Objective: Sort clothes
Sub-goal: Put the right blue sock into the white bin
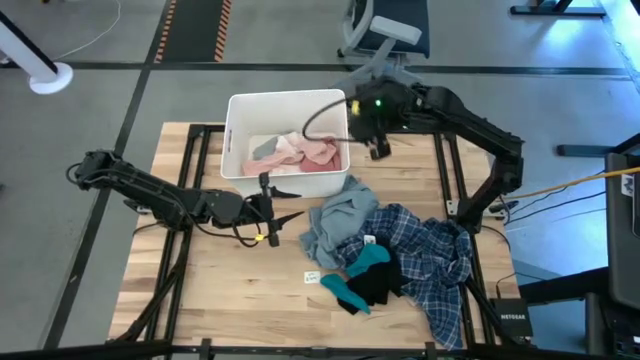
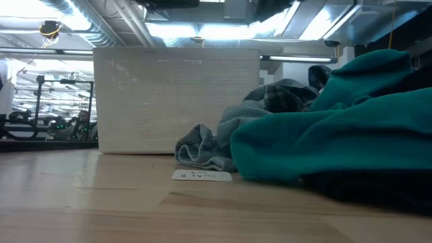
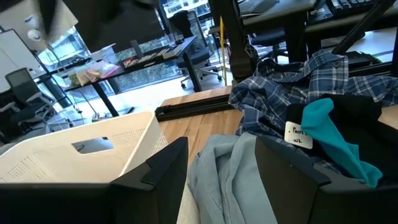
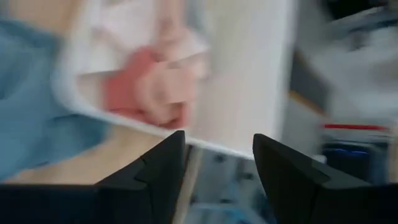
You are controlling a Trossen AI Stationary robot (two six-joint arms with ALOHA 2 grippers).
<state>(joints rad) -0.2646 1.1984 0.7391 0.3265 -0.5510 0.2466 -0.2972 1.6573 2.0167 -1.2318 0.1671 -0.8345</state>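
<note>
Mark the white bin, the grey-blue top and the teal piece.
white bin (image 1: pixel 236 135): high view, its left wall.
grey-blue top (image 1: pixel 338 215): high view, middle of the fabric.
teal piece (image 1: pixel 368 264): high view, its upper part.

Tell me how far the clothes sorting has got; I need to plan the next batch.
Done: pink pieces lie in the white bin. In hand: nothing; the right gripper is open beside the bin, the left gripper open and empty. Left: grey-blue top, plaid shirt, teal piece on the table.
</note>
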